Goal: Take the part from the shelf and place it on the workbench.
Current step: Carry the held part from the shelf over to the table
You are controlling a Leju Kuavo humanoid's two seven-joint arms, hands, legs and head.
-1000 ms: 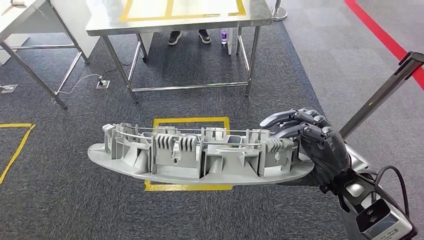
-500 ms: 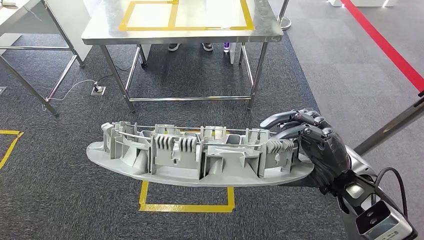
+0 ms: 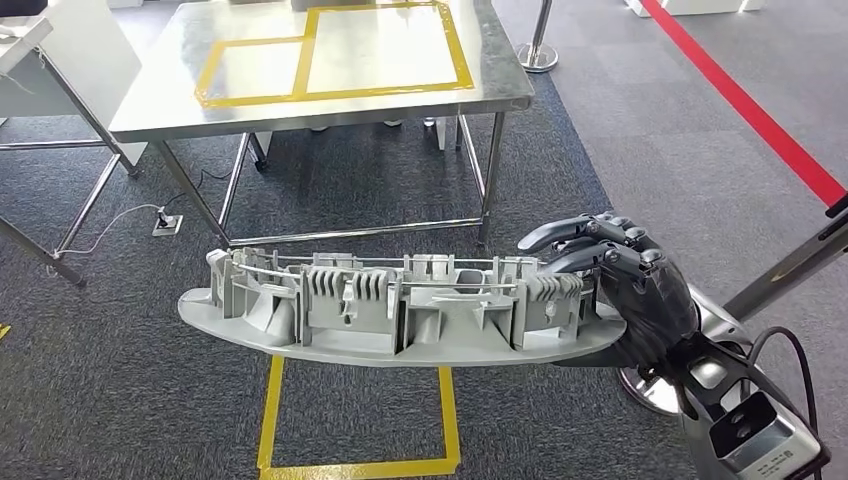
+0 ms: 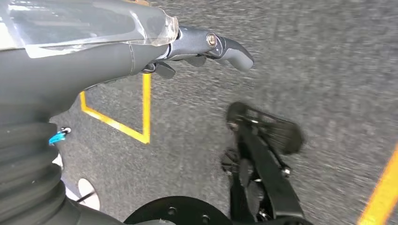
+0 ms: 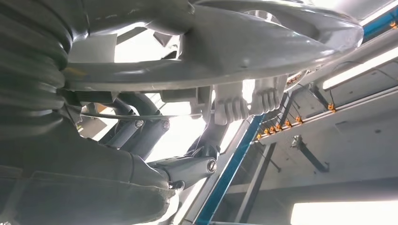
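Ahead stands the steel workbench (image 3: 480, 95), my landmark, its top marked with yellow tape, and it lies beyond the part with open carpet between. Nearer me than the bench, the long grey part (image 3: 400, 315) hangs in the air, its long axis running crosswise, roughly parallel to the bench's near edge. My right hand (image 3: 625, 290) grips its right end, fingers (image 3: 575, 235) curled over the ribbed top; the far left end is unsupported. My left hand (image 4: 202, 44) hangs low over the carpet, holding nothing; how far its fingers are curled I cannot tell. Setting down, I judge, means carrying the part forward, level.
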